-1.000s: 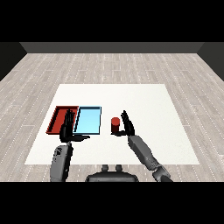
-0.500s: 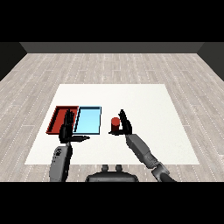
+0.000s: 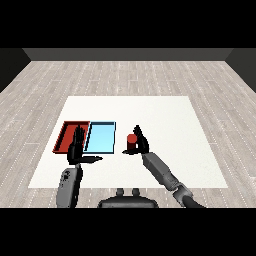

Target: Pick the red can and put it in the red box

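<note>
Now, your right hand [image 3: 140, 141] is up against the can [image 3: 131, 142], with the fingers reaching over and behind it and the thumb low at its front, so it looks to be closing round the can, though you cannot quite tell whether the fingers are fully wrapped yet. Before you lift, get the fingers and thumb seated on opposite sides of the can's middle, and keep it upright as it comes off the table [image 3: 170, 115]. The can is a small red cylinder with a lighter red top, standing upright just to the right of the blue tray [image 3: 101, 137]. The red tray [image 3: 69, 131] lies beside the blue one, on its left, so you will need to carry the can across the blue tray. Your left hand [image 3: 76, 150] is held flat, fingers straight, thumb out, over the near edge of the red tray; move it aside first.
</note>
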Controlling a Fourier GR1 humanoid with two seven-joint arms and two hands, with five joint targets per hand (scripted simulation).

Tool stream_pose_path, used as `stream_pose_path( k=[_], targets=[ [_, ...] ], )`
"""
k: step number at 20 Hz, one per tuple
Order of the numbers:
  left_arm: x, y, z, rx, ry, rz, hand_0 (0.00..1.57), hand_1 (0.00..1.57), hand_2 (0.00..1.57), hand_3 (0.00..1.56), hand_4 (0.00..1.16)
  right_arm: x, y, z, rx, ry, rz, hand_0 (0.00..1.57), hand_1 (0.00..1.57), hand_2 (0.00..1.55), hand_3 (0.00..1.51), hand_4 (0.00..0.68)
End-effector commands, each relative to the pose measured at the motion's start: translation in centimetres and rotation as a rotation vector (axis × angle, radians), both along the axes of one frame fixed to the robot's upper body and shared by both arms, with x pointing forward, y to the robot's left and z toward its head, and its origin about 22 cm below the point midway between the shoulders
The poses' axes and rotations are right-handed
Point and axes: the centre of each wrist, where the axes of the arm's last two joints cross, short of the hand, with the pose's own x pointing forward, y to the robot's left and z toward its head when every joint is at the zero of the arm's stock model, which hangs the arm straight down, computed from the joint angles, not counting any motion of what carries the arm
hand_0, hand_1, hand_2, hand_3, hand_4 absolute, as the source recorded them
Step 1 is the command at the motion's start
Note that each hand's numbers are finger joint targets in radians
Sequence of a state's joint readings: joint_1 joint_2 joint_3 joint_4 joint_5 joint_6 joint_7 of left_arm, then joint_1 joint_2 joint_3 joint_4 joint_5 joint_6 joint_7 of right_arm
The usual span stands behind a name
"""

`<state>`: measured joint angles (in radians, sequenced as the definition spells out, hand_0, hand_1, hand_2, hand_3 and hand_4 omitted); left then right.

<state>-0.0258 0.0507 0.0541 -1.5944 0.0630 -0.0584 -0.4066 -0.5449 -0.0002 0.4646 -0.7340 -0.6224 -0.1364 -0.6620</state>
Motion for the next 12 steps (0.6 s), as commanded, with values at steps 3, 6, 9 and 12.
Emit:
stream_pose_path(
  k=[3, 6, 9, 12],
  targets=[
    [1.1, -0.1, -0.2, 0.0, -0.004, 0.002, 0.0, 0.0, 0.0, 0.0, 0.0, 0.6, 1.2, 1.0, -0.004, 0.005, -0.003, 0.0, 0.0, 0.0, 0.0, 0.0],
    [-1.3, -0.5, 0.9, -0.002, 0.001, 0.007, 0.0, 0.0, 0.0, 0.0, 0.0, 0.1, 1.8, 1.3, -0.054, 0.022, -0.013, 0.0, 0.0, 0.0, 0.0, 0.0],
    [0.4, 1.0, -0.3, 0.017, 0.019, -0.008, 0.0, 0.0, 0.0, 0.0, 0.0, 1.9, 1.9, 1.3, -0.111, 0.067, -0.043, 0.0, 0.0, 0.0, 0.0, 0.0],
    [-0.5, -1.3, -2.3, -0.002, -0.002, 0.015, 0.0, 0.0, 0.0, 0.0, 0.0, 0.0, 1.2, 1.2, -0.067, 0.106, -0.101, 0.0, 0.0, 0.0, 0.0, 0.0]
  ],
)
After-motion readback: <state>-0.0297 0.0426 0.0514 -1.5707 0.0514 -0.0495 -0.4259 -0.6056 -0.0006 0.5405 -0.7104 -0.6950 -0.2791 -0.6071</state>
